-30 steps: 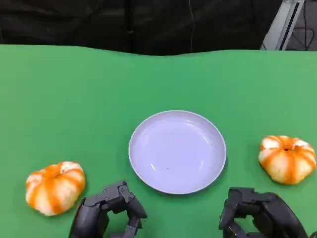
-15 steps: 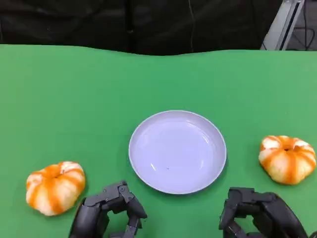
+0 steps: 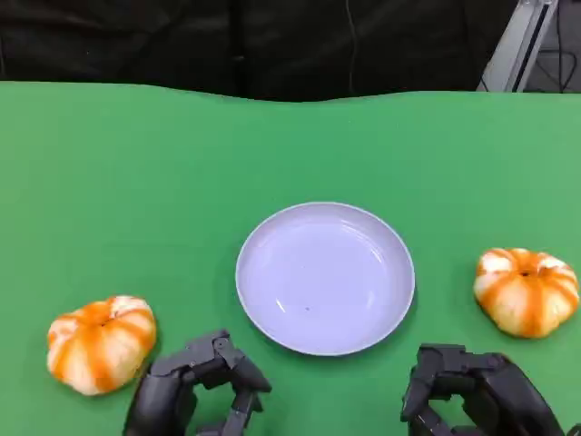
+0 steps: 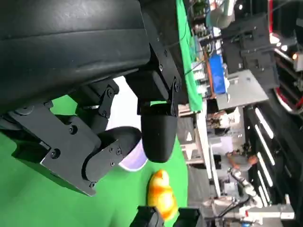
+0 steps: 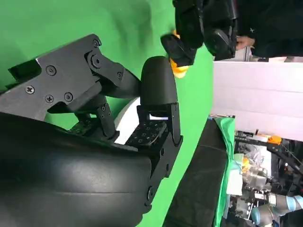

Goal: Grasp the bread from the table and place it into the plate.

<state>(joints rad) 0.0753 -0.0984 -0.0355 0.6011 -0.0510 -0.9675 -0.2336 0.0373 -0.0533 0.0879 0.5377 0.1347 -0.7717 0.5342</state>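
Two pumpkin-shaped orange-and-white breads lay on the green surface [image 3: 136,163], one either side of the plate [image 3: 325,277] at the frame's centre. The left bread [image 3: 101,343] sat at the lower left, just up and to the left of the left hand [image 3: 195,391]; the right bread [image 3: 526,291] sat at the right edge, up and to the right of the right hand [image 3: 477,391]. Both hands hung at the bottom edge, fingers loosely curled and holding nothing. The left hand looked slightly nearer its bread. Both breads were round, so no long axis governed the approach.
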